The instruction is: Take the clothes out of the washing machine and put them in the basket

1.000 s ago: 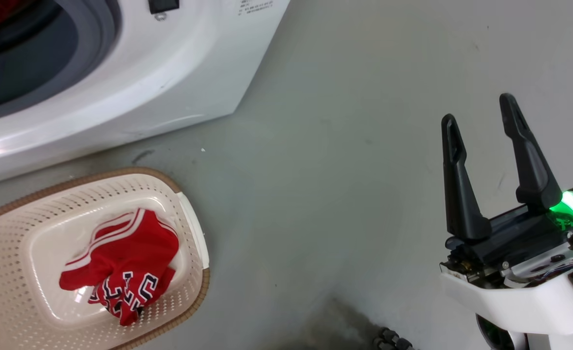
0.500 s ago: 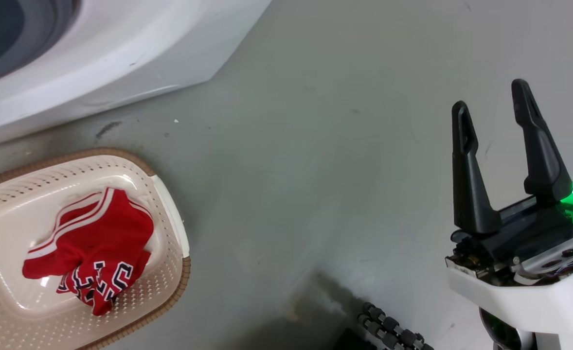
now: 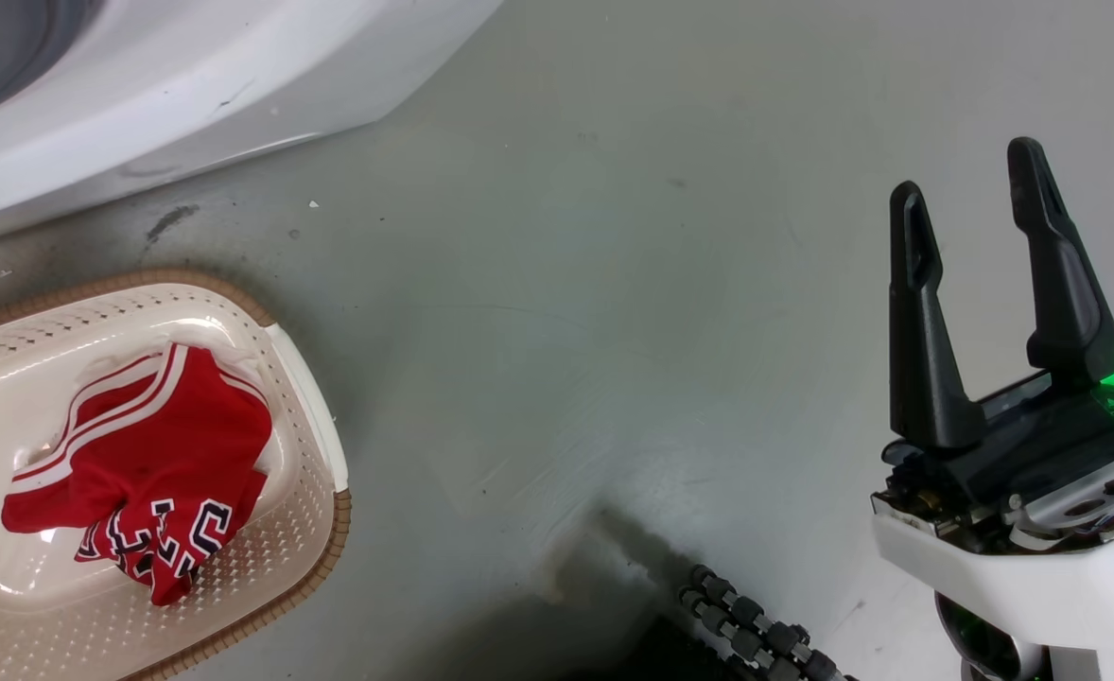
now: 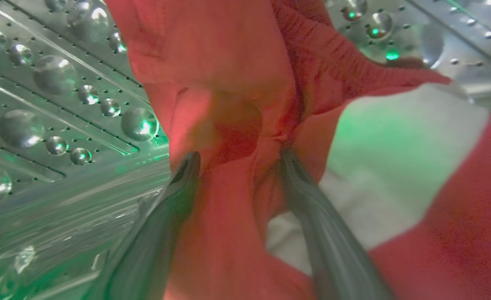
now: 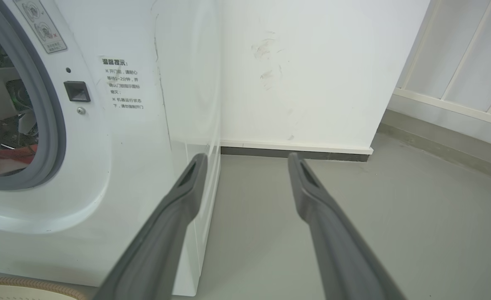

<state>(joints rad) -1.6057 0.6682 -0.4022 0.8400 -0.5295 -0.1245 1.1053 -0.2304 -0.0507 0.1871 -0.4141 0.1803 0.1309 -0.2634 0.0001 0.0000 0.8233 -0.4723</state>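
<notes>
The clothes (image 3: 141,454) lie partly in the basket (image 3: 304,445): a crumpled red piece with white stripe trim and black-and-white block lettering rests on its bottom, well inside the brown woven-look rim. The basket stands on the grey floor (image 3: 566,331) just in front of the washing machine (image 3: 188,76), at the lower left of the head view. A second garment (image 4: 229,54), red with a broad white band, is inside the machine, bunched against the perforated steel drum (image 4: 62,83). In the right wrist view a bit of red and white cloth shows low in the porthole, behind the grey gasket (image 5: 51,125). The left end effector (image 4: 238,158) is in the drum with its two fingers spread wide, one on either side of a gathered fold of this garment. The fingertips touch the cloth, but the fold is not gripped. The right end effector (image 3: 966,170) hovers over the floor at the right of the head view, well apart from the basket, its fingers wide apart and holding nothing. Along those fingers the right wrist view looks at the machine's white front, with a small dark latch slot (image 5: 76,91) and printed notices beside the porthole, and at a white wall (image 5: 312,62) past the machine's side.
</notes>
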